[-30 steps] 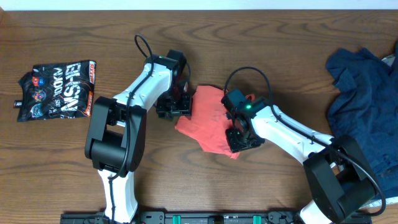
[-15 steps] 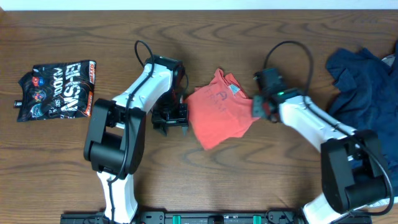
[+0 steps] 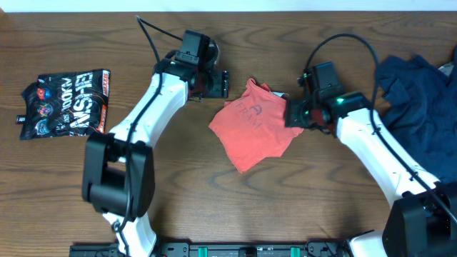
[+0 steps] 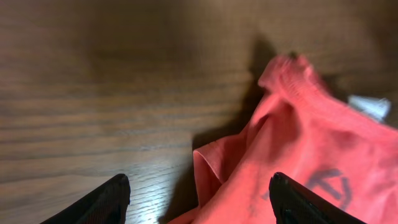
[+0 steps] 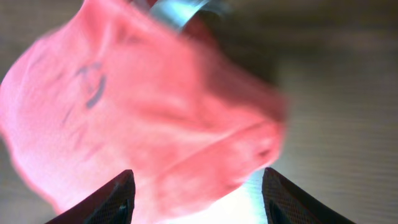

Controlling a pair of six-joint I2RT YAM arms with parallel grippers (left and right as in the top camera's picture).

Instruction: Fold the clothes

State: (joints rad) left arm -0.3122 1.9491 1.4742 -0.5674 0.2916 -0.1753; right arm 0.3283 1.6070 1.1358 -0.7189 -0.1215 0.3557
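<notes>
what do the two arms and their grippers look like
The left arm and right arm are white rounded links with bulky black joints. A thin black cable loops above each wrist. The left gripper and right gripper are black, each with two dark, blunt fingers.

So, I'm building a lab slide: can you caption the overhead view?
Left claw and right claw flank a crumpled orange-red cotton T-shirt on a brown wooden table.

Orange-red T-shirt with faint dark print and pale neck label, glossy black snack bag with white lettering and red touches, navy garment, dark brown wood-grain table
</notes>
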